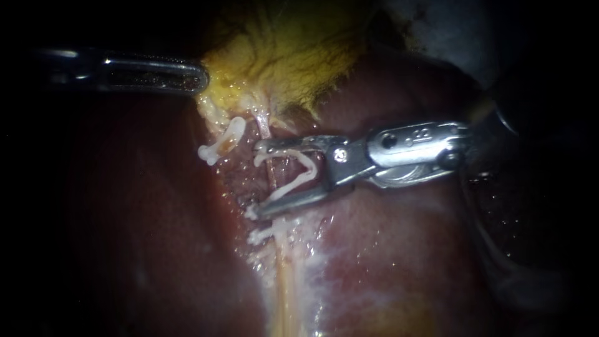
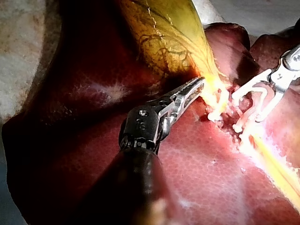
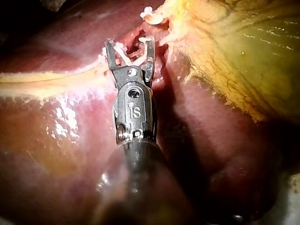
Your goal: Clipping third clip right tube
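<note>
Jaws of the right instrument point(image 1: 258, 180) stand wide at frame centre, gripping an open white clip point(image 1: 293, 185) astride the right tube point(image 1: 264, 126). Left instrument point(image 1: 201, 80), upper left, clamps the gallbladder point(image 1: 281, 56) edge.

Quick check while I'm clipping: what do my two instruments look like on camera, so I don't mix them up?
Left instrument: thick dark shaft, black wrist joint with a small screw, long slim silver tip with ridged faces. Right instrument: dark shaft, bright silver wrist housing with stamped marks and a pivot screw, two thin forked jaws.
</note>
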